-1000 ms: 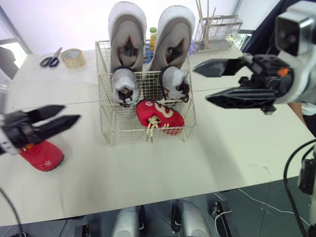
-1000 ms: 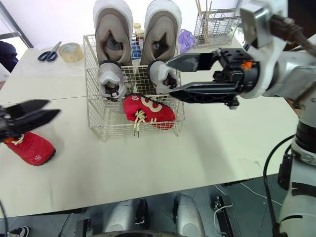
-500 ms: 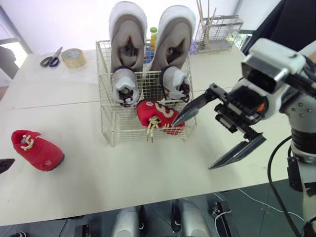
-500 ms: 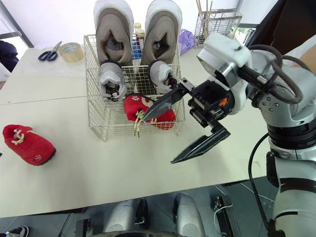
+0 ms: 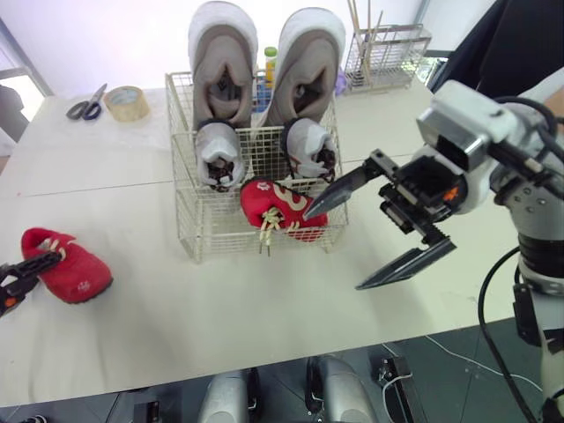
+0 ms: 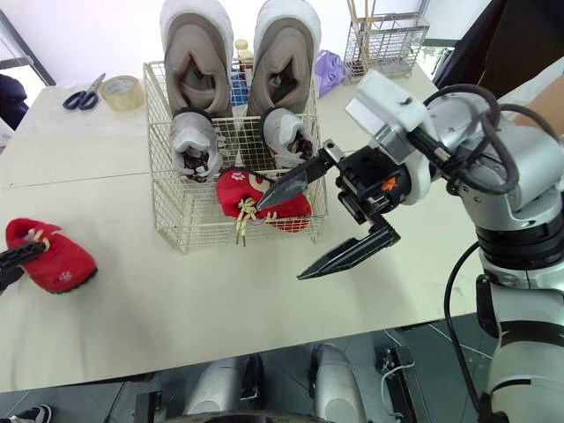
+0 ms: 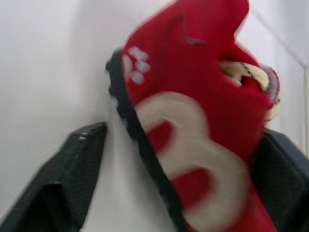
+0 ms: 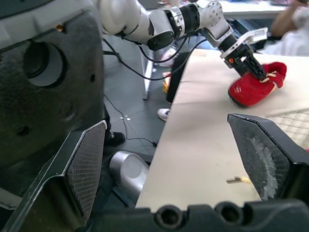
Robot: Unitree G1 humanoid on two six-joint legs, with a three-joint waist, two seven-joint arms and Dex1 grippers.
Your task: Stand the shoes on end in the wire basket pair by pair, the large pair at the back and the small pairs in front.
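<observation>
The wire basket (image 5: 189,225) stands mid-table. At its back the large grey pair (image 5: 225,62) stands on end, and the small grey pair (image 5: 218,154) stands in front of it. One red shoe (image 5: 284,207) lies at the basket's front right. Its mate, the second red shoe (image 5: 75,269), lies on the table at far left. My left gripper (image 5: 31,271) is open, with a finger (image 7: 72,169) on either side of that shoe (image 7: 193,145). My right gripper (image 5: 339,248) hangs wide open just in front of the basket's right corner, its upper fingertip close to the basket's red shoe.
Scissors (image 5: 85,107) and a tape roll (image 5: 126,102) lie at the back left. A wire rack with sticks (image 5: 388,55) stands at the back right, and bottles (image 5: 270,63) stand behind the basket. The table's front edge (image 5: 264,374) is near.
My left gripper has come back to the red shoe on the table and now straddles it. My right gripper dropped from high on the right to the basket's front and has since barely moved.
</observation>
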